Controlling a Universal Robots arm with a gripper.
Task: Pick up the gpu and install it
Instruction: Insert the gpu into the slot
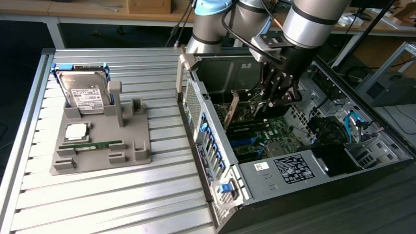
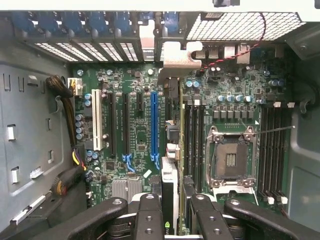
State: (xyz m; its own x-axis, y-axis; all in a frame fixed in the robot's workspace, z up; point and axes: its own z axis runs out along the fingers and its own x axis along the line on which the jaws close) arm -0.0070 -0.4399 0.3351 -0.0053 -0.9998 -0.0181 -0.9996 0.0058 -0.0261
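My gripper (image 1: 272,103) reaches down into the open computer case (image 1: 215,161) and is shut on the gpu (image 1: 242,111). The card stands on edge just above the green motherboard (image 1: 273,134). In the wrist view the gpu (image 2: 170,180) shows edge-on between my two black fingers (image 2: 150,215), and its silver end bracket (image 2: 179,56) lies at the case's rear slot openings. It sits close beside the long blue slot (image 2: 154,125). Whether it is seated in a slot I cannot tell.
On the slatted table, a grey fixture (image 1: 130,151) carries a hard drive (image 1: 85,92), a processor (image 1: 77,130) and a RAM stick (image 1: 91,145). Inside the case are the processor socket (image 2: 230,160), cable bundles (image 2: 64,90) and the drive cage (image 1: 364,146).
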